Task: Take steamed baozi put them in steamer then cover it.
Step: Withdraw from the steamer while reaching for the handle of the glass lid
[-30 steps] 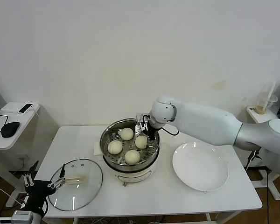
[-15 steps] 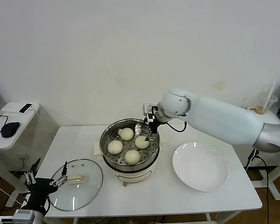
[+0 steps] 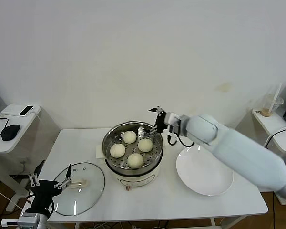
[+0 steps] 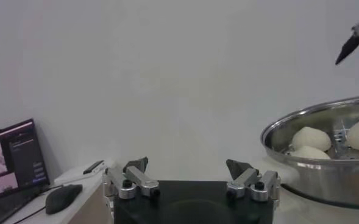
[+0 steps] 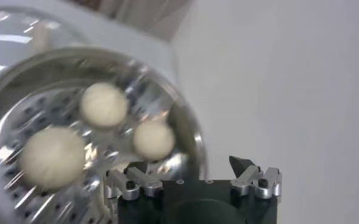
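Head view: the right gripper (image 3: 158, 118) hangs with fingers spread and empty, just above the far right rim of the steamer (image 3: 132, 168). Below and to its left, four buns (image 3: 145, 144) sit on the perforated tray inside the pot. The white plate (image 3: 204, 170) lies bare on the table (image 3: 171, 200), to the right of and nearer than this gripper. The left gripper (image 3: 51, 182) is at the table's near left edge, fingers spread and empty, well above the level of the glass lid (image 3: 77, 189), which lies flat on the table.

Left wrist view: the left gripper (image 4: 191, 175) has fingers wide apart with nothing between them; the steamer (image 4: 313, 164) with buns (image 4: 311, 138) stands ahead and to one side.

Right wrist view: the right gripper (image 5: 194, 172) is spread and empty; three buns (image 5: 105, 105) show below it in the steamer (image 5: 194, 135)
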`<move>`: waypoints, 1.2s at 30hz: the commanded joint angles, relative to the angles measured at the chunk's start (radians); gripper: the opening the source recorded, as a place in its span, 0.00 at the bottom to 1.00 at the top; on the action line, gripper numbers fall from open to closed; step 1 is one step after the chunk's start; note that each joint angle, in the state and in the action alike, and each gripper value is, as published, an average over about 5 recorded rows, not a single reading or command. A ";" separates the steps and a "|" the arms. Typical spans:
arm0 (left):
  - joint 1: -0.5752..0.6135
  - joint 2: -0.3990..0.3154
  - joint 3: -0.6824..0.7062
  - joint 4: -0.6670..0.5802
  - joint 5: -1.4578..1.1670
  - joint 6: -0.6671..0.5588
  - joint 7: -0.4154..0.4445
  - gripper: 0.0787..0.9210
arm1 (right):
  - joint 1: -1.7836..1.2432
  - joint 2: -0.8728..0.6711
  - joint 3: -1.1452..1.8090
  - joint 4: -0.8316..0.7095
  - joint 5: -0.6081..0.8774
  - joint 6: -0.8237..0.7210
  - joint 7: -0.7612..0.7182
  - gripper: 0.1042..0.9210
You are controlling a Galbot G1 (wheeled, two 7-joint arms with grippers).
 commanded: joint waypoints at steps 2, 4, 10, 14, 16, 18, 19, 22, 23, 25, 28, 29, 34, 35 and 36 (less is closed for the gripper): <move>-0.024 -0.009 0.022 0.069 0.086 -0.057 -0.005 0.88 | -0.826 0.074 0.831 0.173 -0.198 0.379 0.190 0.88; -0.026 -0.007 0.028 0.095 0.141 -0.064 -0.011 0.88 | -0.940 0.139 0.946 0.197 -0.224 0.424 0.170 0.88; -0.044 0.037 0.025 0.181 0.565 -0.079 -0.034 0.88 | -1.170 0.311 1.185 0.209 -0.276 0.500 0.132 0.88; -0.037 0.088 0.027 0.239 0.865 -0.093 -0.075 0.88 | -1.260 0.405 1.288 0.240 -0.273 0.488 0.137 0.88; -0.015 0.100 0.032 0.263 1.003 -0.113 -0.099 0.88 | -1.296 0.441 1.325 0.254 -0.268 0.474 0.142 0.88; 0.020 0.093 0.040 0.280 1.119 -0.133 -0.124 0.88 | -1.327 0.462 1.354 0.261 -0.273 0.464 0.143 0.88; 0.038 0.087 0.045 0.285 1.161 -0.138 -0.135 0.88 | -1.339 0.469 1.365 0.263 -0.276 0.459 0.144 0.88; 0.078 0.063 0.064 0.298 1.263 -0.146 -0.162 0.88 | -1.366 0.482 1.389 0.270 -0.283 0.455 0.145 0.88; 0.083 0.056 0.070 0.303 1.286 -0.147 -0.170 0.88 | -1.372 0.486 1.395 0.269 -0.285 0.456 0.148 0.88; 0.080 0.045 0.080 0.316 1.317 -0.148 -0.177 0.88 | -1.379 0.495 1.401 0.262 -0.288 0.463 0.154 0.88; 0.064 0.038 0.093 0.341 1.332 -0.150 -0.182 0.88 | -1.389 0.509 1.405 0.250 -0.293 0.475 0.163 0.88; 0.059 0.040 0.097 0.349 1.332 -0.150 -0.181 0.88 | -1.393 0.513 1.405 0.249 -0.295 0.478 0.164 0.88; 0.027 0.055 0.105 0.380 1.329 -0.150 -0.177 0.88 | -1.414 0.520 1.406 0.255 -0.298 0.488 0.167 0.88; 0.019 0.059 0.107 0.387 1.329 -0.149 -0.176 0.88 | -1.415 0.521 1.406 0.255 -0.299 0.489 0.168 0.88; 0.011 0.062 0.110 0.394 1.330 -0.148 -0.175 0.88 | -1.416 0.522 1.406 0.254 -0.299 0.489 0.169 0.88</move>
